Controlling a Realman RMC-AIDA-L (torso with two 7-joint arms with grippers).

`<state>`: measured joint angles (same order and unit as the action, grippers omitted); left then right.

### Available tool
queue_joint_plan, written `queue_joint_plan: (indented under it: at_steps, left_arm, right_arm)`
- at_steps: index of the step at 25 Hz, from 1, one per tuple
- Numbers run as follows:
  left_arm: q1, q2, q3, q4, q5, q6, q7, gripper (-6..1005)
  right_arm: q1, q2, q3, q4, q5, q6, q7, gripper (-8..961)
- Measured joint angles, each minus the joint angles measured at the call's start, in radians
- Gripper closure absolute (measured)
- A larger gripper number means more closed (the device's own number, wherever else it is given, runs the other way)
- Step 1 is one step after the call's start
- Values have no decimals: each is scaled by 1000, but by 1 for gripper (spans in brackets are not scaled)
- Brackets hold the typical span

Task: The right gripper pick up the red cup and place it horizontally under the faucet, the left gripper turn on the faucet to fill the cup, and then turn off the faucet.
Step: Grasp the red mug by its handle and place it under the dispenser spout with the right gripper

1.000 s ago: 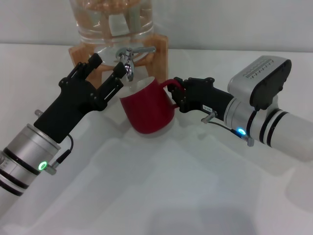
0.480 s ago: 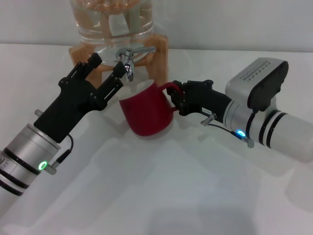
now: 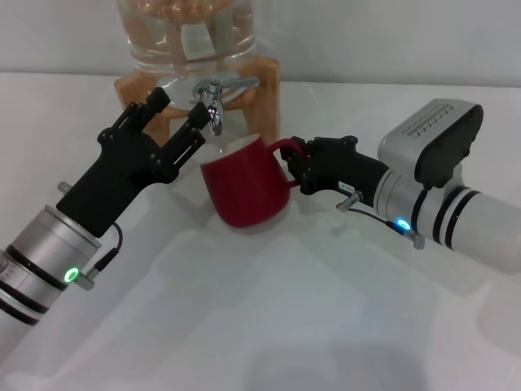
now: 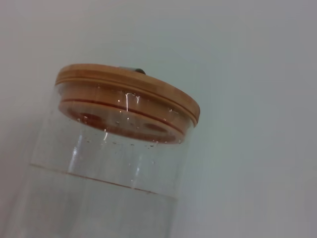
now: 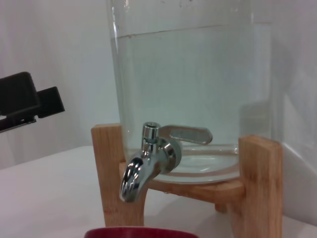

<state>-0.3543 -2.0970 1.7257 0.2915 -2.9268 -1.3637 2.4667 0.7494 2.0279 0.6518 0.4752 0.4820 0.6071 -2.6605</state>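
The red cup [image 3: 244, 186] sits just below the faucet [image 3: 213, 104], slightly tilted, low over the table. My right gripper [image 3: 295, 163] is shut on the cup's handle from the right. The faucet's lever [image 3: 238, 84] points right. My left gripper [image 3: 179, 107] is open, just left of the spout, one fingertip [image 3: 198, 115] close beside it. The right wrist view shows the faucet [image 5: 147, 167], the cup's rim [image 5: 141, 232] under it, and a left finger [image 5: 25, 101] off to the side. The left wrist view shows only the glass jar [image 4: 99, 188] and its lid.
The glass jar [image 3: 186, 37] holds water and rests in a wooden stand [image 3: 264, 81] at the back of the white table [image 3: 269, 309]. The jar has a wooden lid [image 4: 129, 91]. The stand's legs [image 5: 260, 183] flank the faucet.
My right gripper has eased down, lowering the red cup a little under the spout. The left arm has not moved.
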Motion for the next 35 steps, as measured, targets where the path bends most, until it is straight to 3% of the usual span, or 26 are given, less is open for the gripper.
queue_joint_plan:
  at_steps: [13,35]
  left_arm:
    - [0,2,0,-3,0,0,0,243]
    - [0,0,11,0,2,1,37,243]
  right_arm:
    - [-3,0,2,0,0,0,8,691]
    - [15,0,-5,28,47,-53,8,689]
